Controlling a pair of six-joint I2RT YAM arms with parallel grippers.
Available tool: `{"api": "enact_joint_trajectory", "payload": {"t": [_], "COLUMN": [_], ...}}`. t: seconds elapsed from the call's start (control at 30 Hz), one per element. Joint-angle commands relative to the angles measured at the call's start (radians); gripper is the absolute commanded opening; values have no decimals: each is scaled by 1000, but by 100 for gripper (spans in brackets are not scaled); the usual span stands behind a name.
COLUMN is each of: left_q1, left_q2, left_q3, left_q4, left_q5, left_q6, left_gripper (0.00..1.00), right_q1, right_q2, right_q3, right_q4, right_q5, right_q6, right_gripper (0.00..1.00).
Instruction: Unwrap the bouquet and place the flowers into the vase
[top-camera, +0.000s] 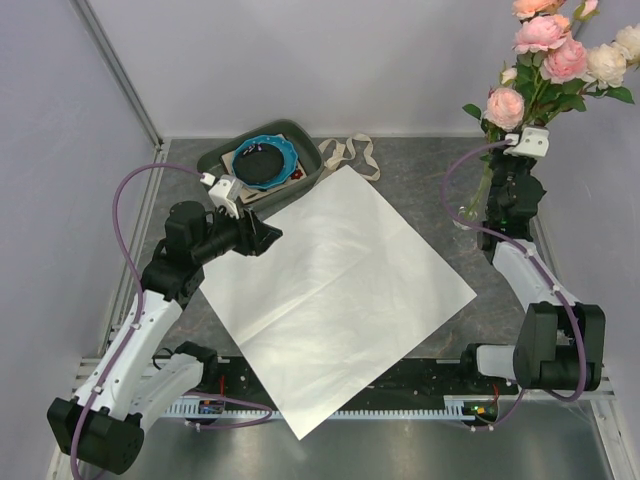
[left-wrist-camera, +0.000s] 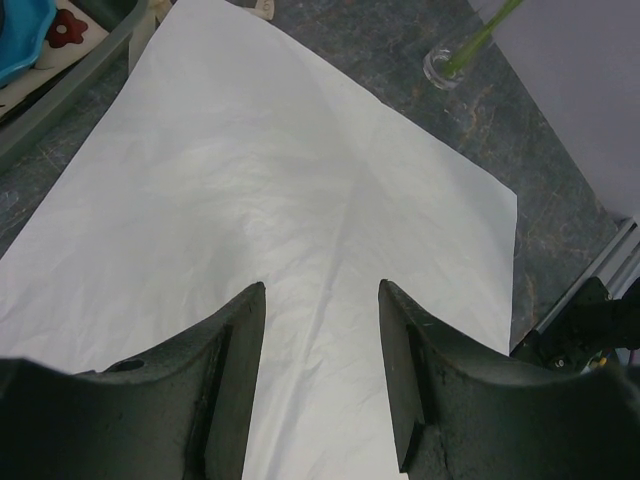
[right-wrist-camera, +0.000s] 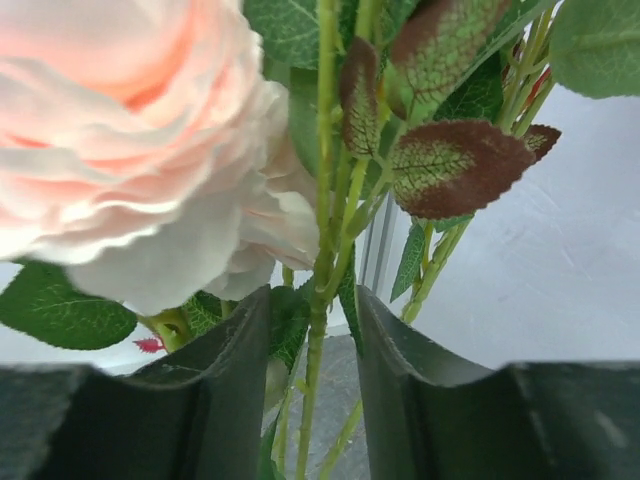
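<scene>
Top external view: we see the flowers (top-camera: 545, 50) standing in the vase (top-camera: 472, 212), far right on the grey table (top-camera: 420, 165), near pale walls. Our right gripper (right-wrist-camera: 313, 300) gapes around thin stems; our left gripper (left-wrist-camera: 322, 295) hangs apart, empty, over the paper (top-camera: 335, 290). We judge the flowers light, top-heavy, bendable, best held low on the stems.

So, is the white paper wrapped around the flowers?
No, the paper lies spread flat in the middle, apart from the flowers at the far right.
</scene>
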Motion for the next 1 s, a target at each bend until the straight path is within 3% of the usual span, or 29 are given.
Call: {"api": "enact_joint_trajectory", "payload": {"t": [0.0, 0.17, 0.47, 0.67, 0.8, 0.97], "left_q1": [4, 4, 4, 4, 4, 4], "left_q2": [-20, -28, -43, -36, -31, -36], "left_q3": [-7, -10, -15, -21, -25, -28], "left_q4": [50, 51, 54, 62, 60, 56], "left_q5": [37, 49, 61, 80, 78, 55], "left_q6": [24, 20, 17, 8, 8, 14], "left_gripper": [56, 56, 56, 56, 56, 56], "right_q1": [8, 13, 48, 158, 229, 336], "right_q2": [-68, -98, -244, -396, -466, -471], "right_q3": [-9, -17, -64, -104, -123, -135], "right_q4": [-19, -50, -235, -517, -801, -1103], "right_q5": [10, 20, 167, 298, 324, 177], "right_q6": [13, 15, 132, 358, 516, 607], "right_gripper": [51, 61, 97, 98, 98, 98]}}
